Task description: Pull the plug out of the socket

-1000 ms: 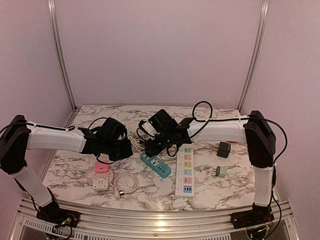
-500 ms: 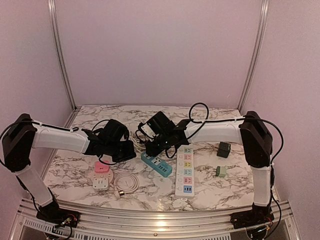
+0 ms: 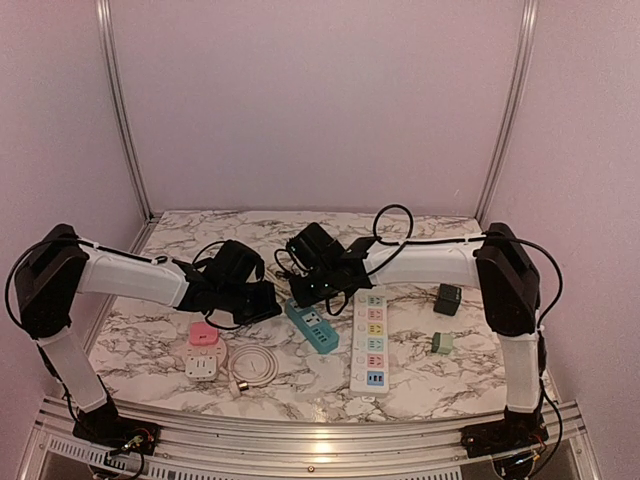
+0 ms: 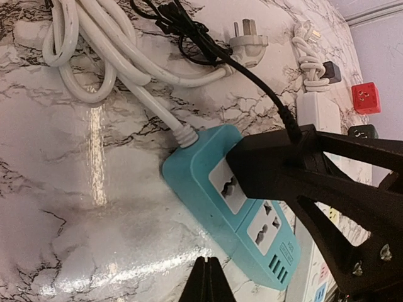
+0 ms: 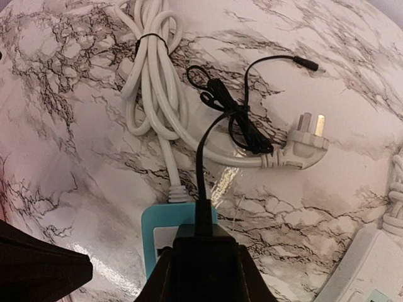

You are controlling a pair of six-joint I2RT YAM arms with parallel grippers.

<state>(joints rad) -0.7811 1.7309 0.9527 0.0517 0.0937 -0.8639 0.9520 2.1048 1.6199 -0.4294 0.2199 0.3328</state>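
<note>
One black plug (image 5: 203, 242) seated in teal socket strip (image 4: 196, 209) | right gripper (image 5: 204, 277) clamped on it, bottom centre | left gripper (image 4: 206, 281) closed, bottom edge

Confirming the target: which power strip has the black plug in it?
The teal strip: the black plug sits in its end socket, nearest its white cord. The long white strip beside it shows nothing plugged in.

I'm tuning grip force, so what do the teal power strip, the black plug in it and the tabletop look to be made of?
The teal power strip: likely moulded plastic, smooth and semi-gloss, with soft highlights. The black plug: probably hard matt plastic, boxy, with no glare. The tabletop: marble-patterned and glossy, mirroring a light; whether it is stone or laminate, I cannot tell.
</note>
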